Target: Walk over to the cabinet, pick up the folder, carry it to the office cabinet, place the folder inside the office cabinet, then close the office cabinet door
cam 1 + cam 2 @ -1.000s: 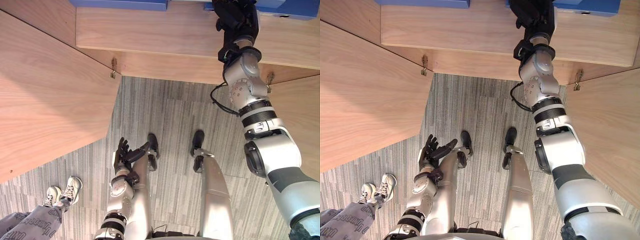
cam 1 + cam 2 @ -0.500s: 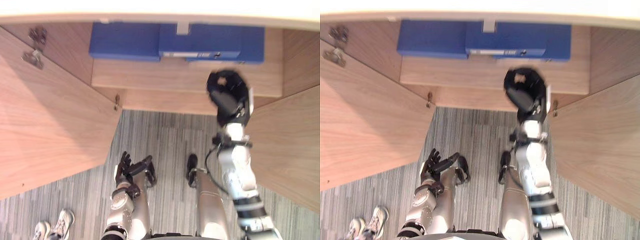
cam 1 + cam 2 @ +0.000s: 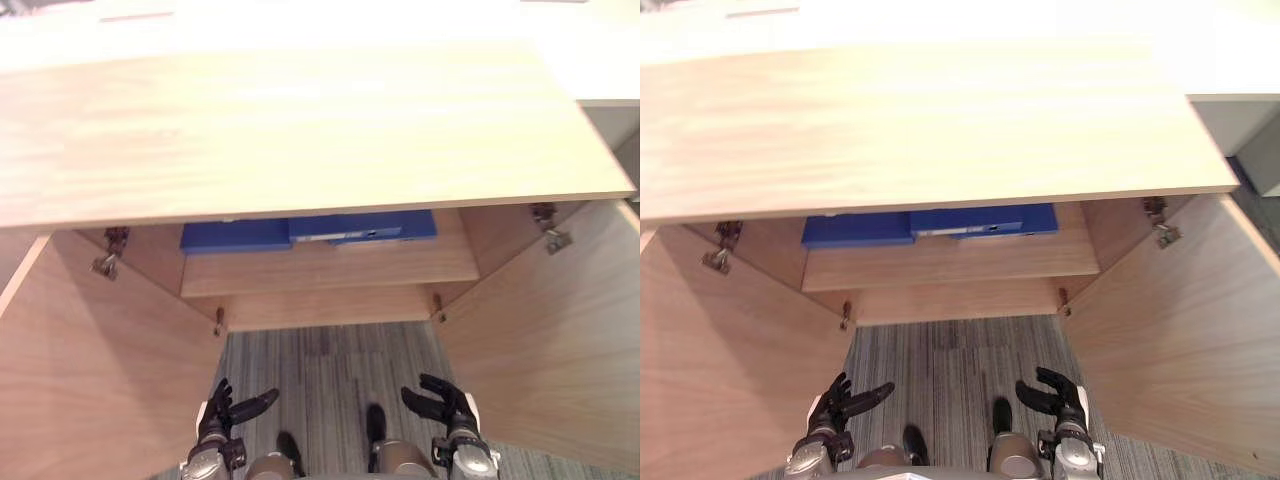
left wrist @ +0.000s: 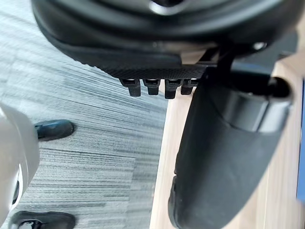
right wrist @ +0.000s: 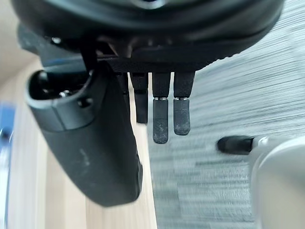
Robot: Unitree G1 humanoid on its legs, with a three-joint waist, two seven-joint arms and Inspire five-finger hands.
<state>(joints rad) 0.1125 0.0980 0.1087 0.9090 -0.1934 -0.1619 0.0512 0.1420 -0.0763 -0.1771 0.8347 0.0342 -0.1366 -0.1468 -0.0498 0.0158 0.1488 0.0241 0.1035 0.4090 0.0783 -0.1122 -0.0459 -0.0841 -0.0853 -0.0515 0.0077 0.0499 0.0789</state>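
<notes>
Right hand [image 3: 445,402] pulled back below light wooden cabinet shelf [image 3: 330,270], fingers released, empty; flat blue folder [image 3: 365,225] on shelf; left hand [image 3: 222,410] relaxed.

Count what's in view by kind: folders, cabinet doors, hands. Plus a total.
Folders: 2, left folder, right folder
Open doors: 2, left door, right door
Hands: 2, left hand, right hand
Total: 6

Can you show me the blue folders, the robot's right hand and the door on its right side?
blue folders [image 3: 240,237]: left eye view, front edge of the leftmost folder.
right hand [image 3: 445,407]: left eye view, its dark palm.
right cabinet door [image 3: 545,350]: left eye view, its wooden inner face.
</notes>
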